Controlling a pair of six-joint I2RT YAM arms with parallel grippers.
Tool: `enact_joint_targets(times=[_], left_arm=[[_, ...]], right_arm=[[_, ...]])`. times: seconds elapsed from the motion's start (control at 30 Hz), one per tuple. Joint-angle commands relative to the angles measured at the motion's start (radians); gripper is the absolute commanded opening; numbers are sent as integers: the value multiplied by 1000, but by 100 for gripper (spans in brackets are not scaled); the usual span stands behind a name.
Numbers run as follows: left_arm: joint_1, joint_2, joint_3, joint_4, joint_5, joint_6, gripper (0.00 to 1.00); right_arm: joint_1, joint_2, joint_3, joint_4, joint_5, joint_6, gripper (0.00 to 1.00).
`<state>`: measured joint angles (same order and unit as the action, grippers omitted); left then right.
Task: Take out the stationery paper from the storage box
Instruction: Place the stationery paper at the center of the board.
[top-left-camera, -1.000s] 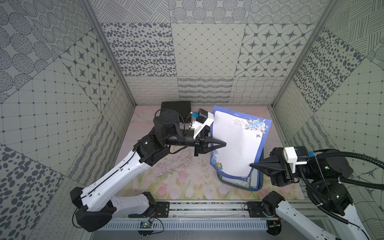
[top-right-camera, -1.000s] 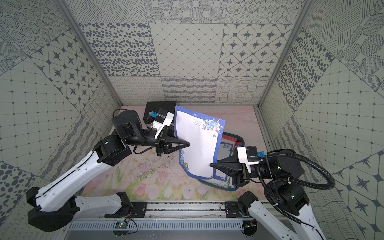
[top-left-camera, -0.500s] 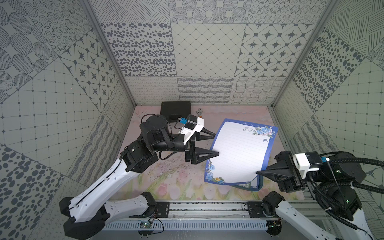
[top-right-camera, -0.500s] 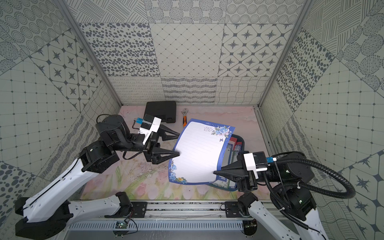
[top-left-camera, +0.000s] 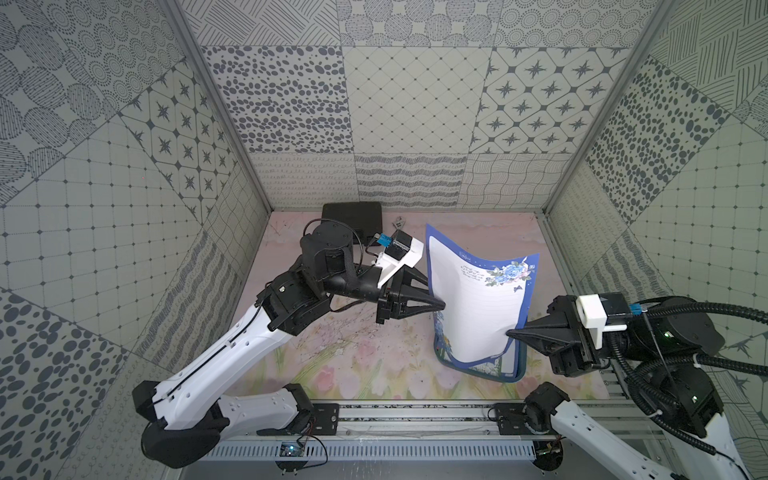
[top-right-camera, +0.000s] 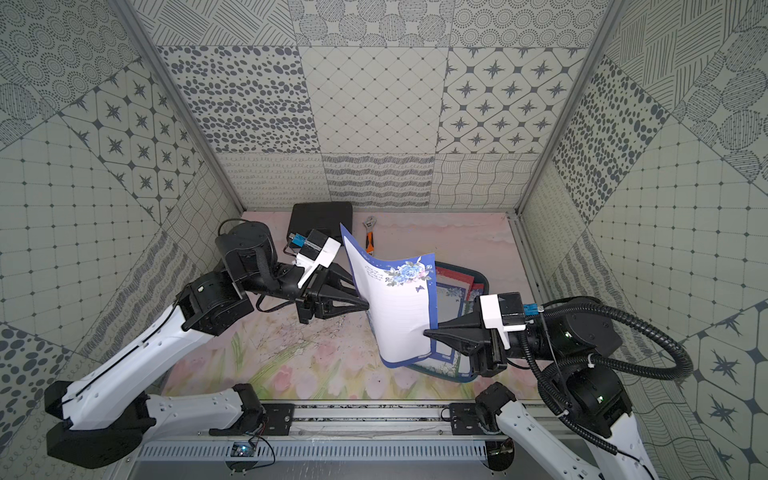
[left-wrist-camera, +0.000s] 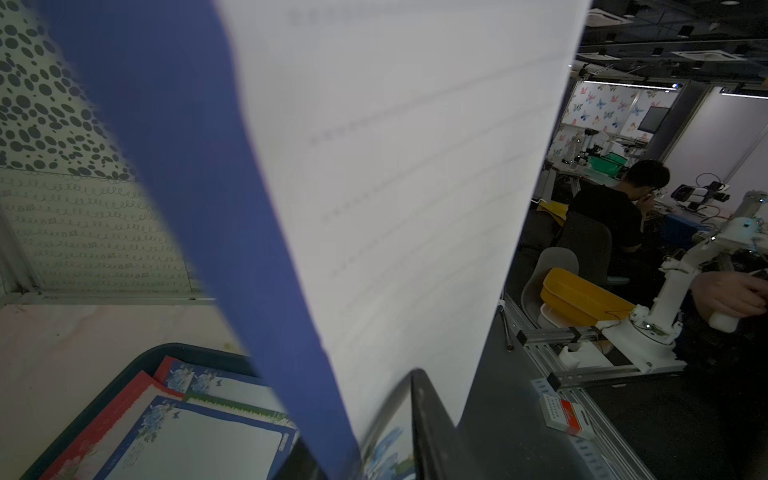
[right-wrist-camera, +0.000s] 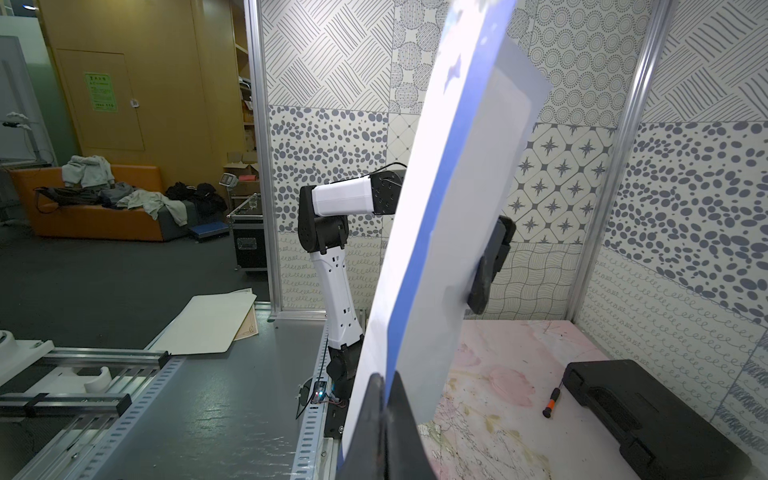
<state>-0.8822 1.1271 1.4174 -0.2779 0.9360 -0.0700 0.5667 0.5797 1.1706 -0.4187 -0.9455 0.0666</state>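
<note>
Blue-bordered sheet (top-left-camera: 478, 307) of stationery paper lay flat over the storage box (left-wrist-camera: 199, 352) half a sec ago. It now stands upright, right of centre. R hand (top-left-camera: 510, 332) pinches its lower edge. L hand (top-left-camera: 440, 305), wide before, has narrowed round the left edge, clamp unclear. Other sheets (left-wrist-camera: 187, 436) remain in the box, so more to pull.

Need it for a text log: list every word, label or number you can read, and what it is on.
No text is readable.
Script on the lifted sheet: too small.
The green notice on the door: blurred.
The red and white tag on the slotted rail: blurred.
</note>
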Motion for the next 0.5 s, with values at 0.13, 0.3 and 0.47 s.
enact_joint_targets(times=[0.13, 0.3, 0.47], left_arm=[[-6, -52, -45, 80, 32, -7, 17], [-6, -65, -50, 63, 39, 0, 12], [-6, -101, -76, 62, 27, 6, 9]], right_arm=[[4, -20, -43, 34, 45, -16, 0], [4, -8, -63, 61, 99, -25, 0], [2, -2, -65, 40, 175, -50, 0]])
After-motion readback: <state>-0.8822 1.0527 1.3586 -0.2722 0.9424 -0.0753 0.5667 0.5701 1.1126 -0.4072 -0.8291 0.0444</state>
